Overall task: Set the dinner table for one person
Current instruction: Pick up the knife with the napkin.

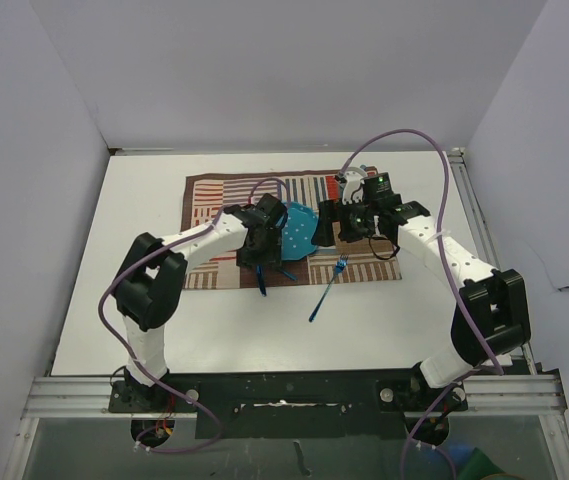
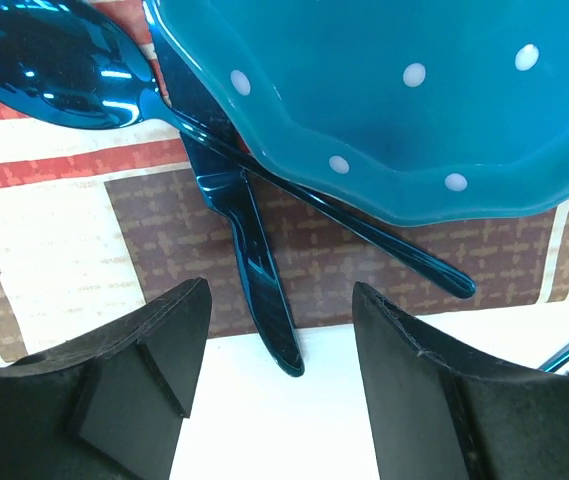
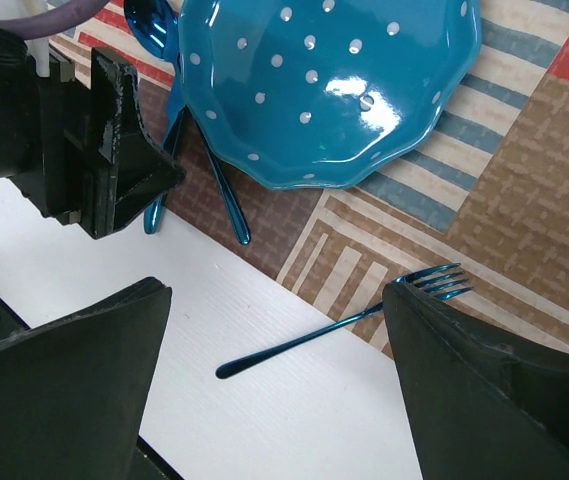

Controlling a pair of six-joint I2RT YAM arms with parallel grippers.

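A teal plate with white dots (image 1: 302, 232) lies on the striped cloth mat (image 1: 214, 195) on the white dinner table (image 1: 144, 300). It fills the top of the left wrist view (image 2: 414, 100) and shows in the right wrist view (image 3: 329, 90). A blue spoon (image 2: 54, 70) and a blue knife (image 2: 259, 270) lie partly under the plate's edge, their handles pointing toward the table's near side. A blue fork (image 1: 326, 292) lies half on the mat, half on the table (image 3: 344, 325). My left gripper (image 2: 279, 400) is open and empty above the knife's handle end. My right gripper (image 3: 279, 380) is open and empty above the fork.
Grey walls enclose the table on the left, back and right. Aluminium rails (image 1: 294, 390) run along the near edge by the arm bases. My left gripper's body (image 3: 94, 150) shows in the right wrist view, close to the plate's left side.
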